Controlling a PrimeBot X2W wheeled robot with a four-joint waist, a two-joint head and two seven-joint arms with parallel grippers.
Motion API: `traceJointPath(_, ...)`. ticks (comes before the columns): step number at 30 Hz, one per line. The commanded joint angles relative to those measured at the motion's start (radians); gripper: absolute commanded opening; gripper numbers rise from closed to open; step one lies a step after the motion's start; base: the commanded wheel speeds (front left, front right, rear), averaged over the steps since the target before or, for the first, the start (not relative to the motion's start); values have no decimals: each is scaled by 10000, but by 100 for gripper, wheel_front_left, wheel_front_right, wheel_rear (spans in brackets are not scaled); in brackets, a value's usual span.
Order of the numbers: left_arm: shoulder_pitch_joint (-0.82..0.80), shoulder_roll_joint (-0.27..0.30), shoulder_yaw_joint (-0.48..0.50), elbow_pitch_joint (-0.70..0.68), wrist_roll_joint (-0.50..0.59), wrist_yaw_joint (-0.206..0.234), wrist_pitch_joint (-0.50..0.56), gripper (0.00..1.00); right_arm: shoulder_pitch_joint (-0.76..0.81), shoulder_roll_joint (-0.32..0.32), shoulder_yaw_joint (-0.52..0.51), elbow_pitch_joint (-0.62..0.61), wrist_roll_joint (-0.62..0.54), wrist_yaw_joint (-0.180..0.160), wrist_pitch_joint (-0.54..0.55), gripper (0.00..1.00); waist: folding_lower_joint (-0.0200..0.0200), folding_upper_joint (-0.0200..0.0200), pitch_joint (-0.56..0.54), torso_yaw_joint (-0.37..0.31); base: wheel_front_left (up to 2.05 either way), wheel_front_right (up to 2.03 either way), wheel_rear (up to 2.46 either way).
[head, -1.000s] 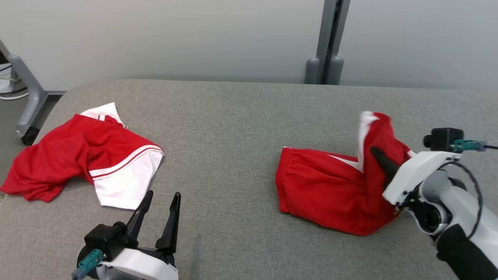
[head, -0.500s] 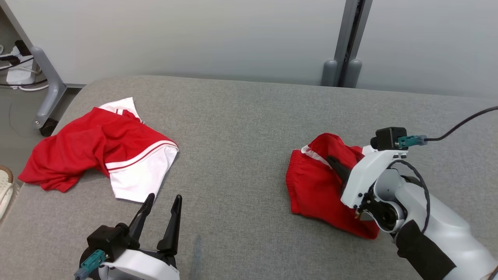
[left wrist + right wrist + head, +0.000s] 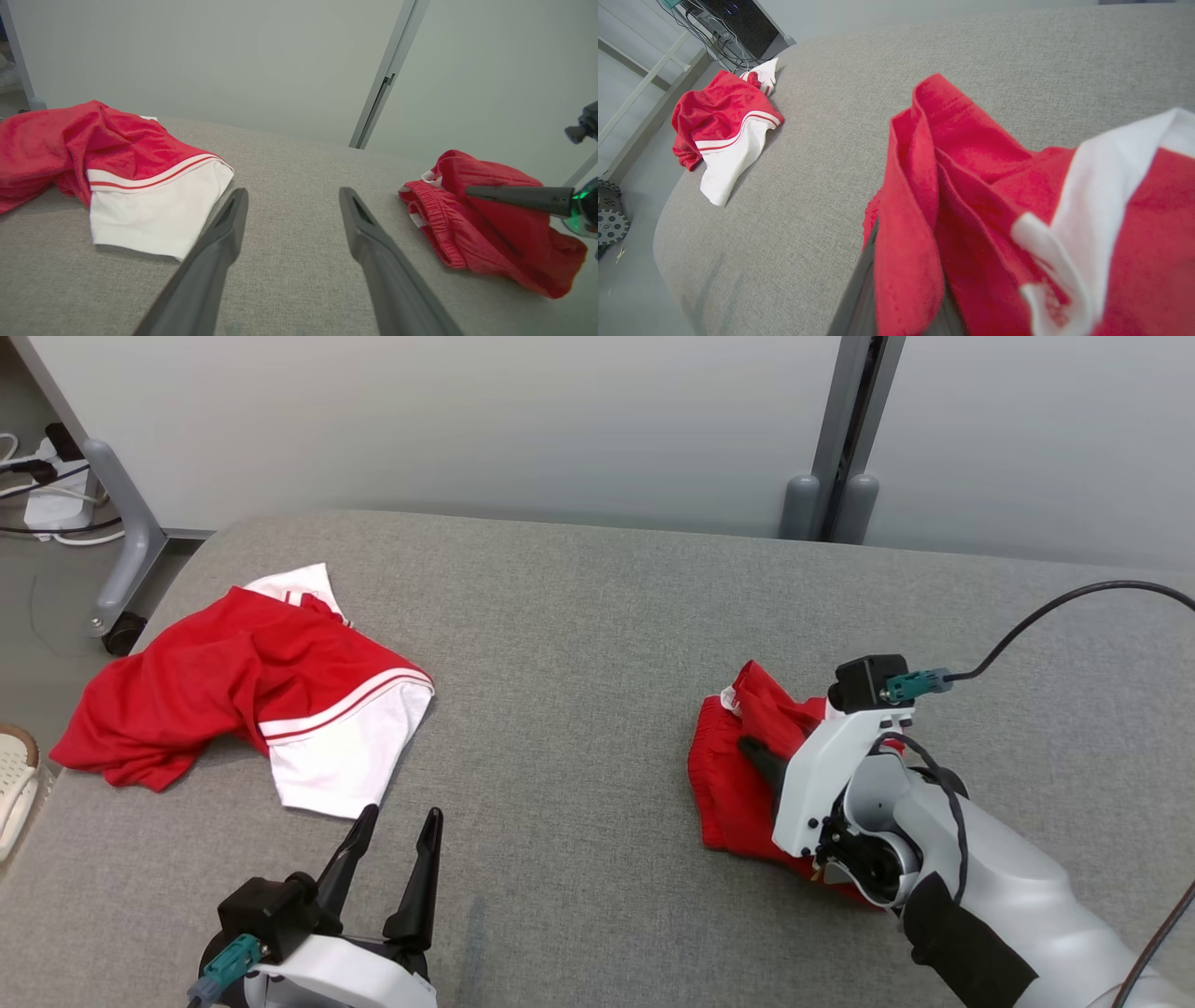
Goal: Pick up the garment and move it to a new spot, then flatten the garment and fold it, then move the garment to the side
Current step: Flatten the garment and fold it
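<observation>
The garment (image 3: 724,793), red shorts with white trim, lies doubled over on the right of the grey table (image 3: 579,644). My right gripper (image 3: 754,753) is shut on a fold of it, low over the elastic waistband end. In the right wrist view the red and white cloth (image 3: 971,186) drapes over one dark finger (image 3: 857,294). In the left wrist view the shorts (image 3: 490,233) sit at the right, with the right gripper's finger (image 3: 514,195) on top. My left gripper (image 3: 401,814) stands open near the front edge, with nothing between its fingers (image 3: 224,233).
A second red and white garment (image 3: 233,691) lies crumpled at the table's left end, just beyond my left gripper. A wheeled metal frame (image 3: 121,551) and a person's pale shoe (image 3: 14,775) are off the left edge. A grey post (image 3: 840,439) stands behind the table.
My right gripper has carried the raised part of the shorts leftward and down over the waistband end, doubling the cloth. The head camera has shifted. My left gripper has stayed put.
</observation>
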Motion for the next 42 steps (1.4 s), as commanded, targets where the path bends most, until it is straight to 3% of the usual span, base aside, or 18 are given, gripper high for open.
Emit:
traceJointPath(1,-166,22,29,26,20,-28,-18,100,-106,39,54,65,36,5,-68,45,0,-1,-9,-14,0,0,0)
traceJointPath(2,-157,20,27,49,16,-31,-18,100,-113,58,109,96,62,5,-73,95,0,-1,-15,-24,0,0,0)
traceJointPath(3,-152,15,23,70,12,-35,-16,100,-117,78,161,122,89,5,-83,100,0,-1,-20,-35,0,0,0)
traceJointPath(16,41,-10,91,226,43,-41,-18,100,-145,-348,1033,-782,27,5,-444,100,0,-1,-274,-393,0,0,0)
traceJointPath(26,293,-26,172,178,139,-43,-18,100,230,-1561,763,-2693,511,3,-1213,100,0,-1,-516,-709,0,0,0)
traceJointPath(33,453,-47,259,27,205,-45,-18,100,908,-3057,-333,-3767,-292,5,-3013,100,0,-1,-618,-896,0,0,0)
traceJointPath(38,478,-49,399,-217,246,-47,-18,100,2129,-3261,-1579,-4000,-819,5,-3554,100,0,-1,-567,-901,0,0,0)
traceJointPath(42,531,9,598,-470,262,-47,-18,100,3285,-2994,-2778,-4275,-1463,5,-3679,100,0,-1,-489,-925,0,0,0)
